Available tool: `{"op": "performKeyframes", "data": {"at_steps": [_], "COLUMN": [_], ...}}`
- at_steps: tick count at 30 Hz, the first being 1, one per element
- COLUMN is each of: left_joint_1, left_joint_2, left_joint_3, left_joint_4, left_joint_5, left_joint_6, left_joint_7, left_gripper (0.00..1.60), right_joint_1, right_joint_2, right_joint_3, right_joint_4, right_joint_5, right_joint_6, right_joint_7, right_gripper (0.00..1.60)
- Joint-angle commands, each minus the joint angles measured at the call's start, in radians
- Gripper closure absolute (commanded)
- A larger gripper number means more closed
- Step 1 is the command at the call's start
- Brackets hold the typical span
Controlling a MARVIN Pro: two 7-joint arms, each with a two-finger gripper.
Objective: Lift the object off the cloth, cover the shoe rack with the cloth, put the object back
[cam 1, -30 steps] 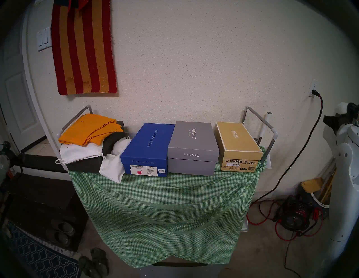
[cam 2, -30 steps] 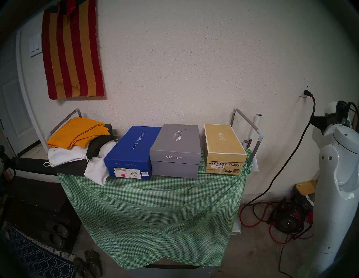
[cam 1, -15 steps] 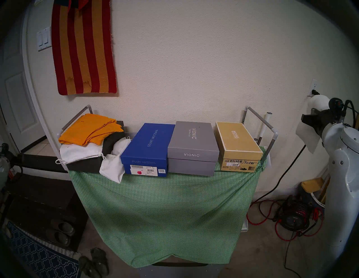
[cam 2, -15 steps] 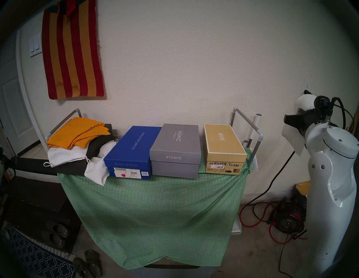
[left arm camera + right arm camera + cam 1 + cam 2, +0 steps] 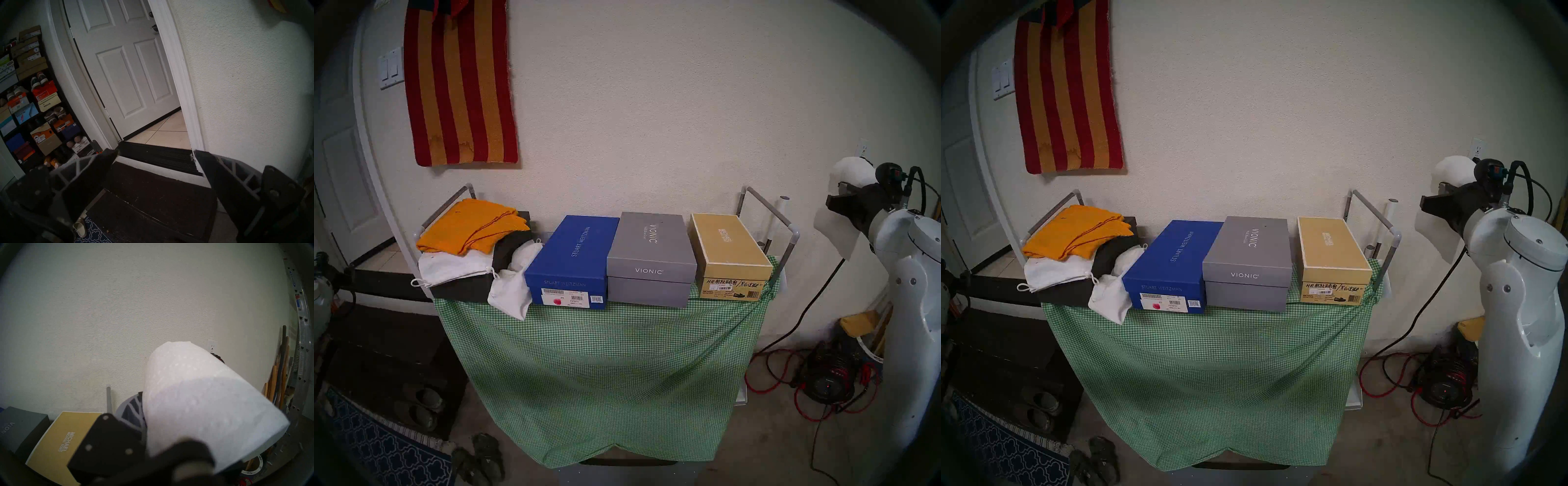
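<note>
The black right gripper [image 5: 836, 203] is clamped on the white tissue-paper roll [image 5: 200, 395] (core hidden); the black left gripper [image 5: 155, 155] gapes empty; the green-and-white gingham cloth [image 5: 605, 373] hides the grey tube shoe rack's [image 5: 789, 244] shelves.

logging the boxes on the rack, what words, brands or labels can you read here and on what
"STUART WEITZMAN": lid and front of the blue shoe box.
"VIONIC": lid and front of the grey shoe box.
"MICHAEL": lid of the tan shoe box; "MICHAEL KORS" in the right wrist view.
Tan box's handwritten note, all barcode stickers: too small to read.
</note>
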Motion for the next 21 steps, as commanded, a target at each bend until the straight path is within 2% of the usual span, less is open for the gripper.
{"op": "performKeyframes", "data": {"at_steps": [1, 12, 21], "left_joint_1": [0.029, 0.065, 0.106], "left_joint_2": [0.003, 0.0, 0.001], "left_joint_3": [-0.013, -0.023, -0.033], "left_joint_4": [-0.008, -0.028, -0.049], "left_joint_5": [-0.011, -0.026, -0.039], "left_joint_6": [-0.049, -0.117, -0.187], "left_joint_7": [0.025, 0.07, 0.115], "left_gripper": [0.0, 0.0, 0.0], "right_joint_1": [0.039, 0.107, 0.133], "right_joint_2": [0.024, 0.04, 0.008], "right_joint_3": [-0.063, -0.183, -0.251], "right_joint_4": [-0.005, -0.005, -0.005], "right_joint_5": [0.036, 0.076, 0.103], "right_joint_6": [-0.006, -0.013, -0.024], "right_joint_7": [0.053, 0.122, 0.136], "right_gripper": [1.6, 1.6, 1.6]}}
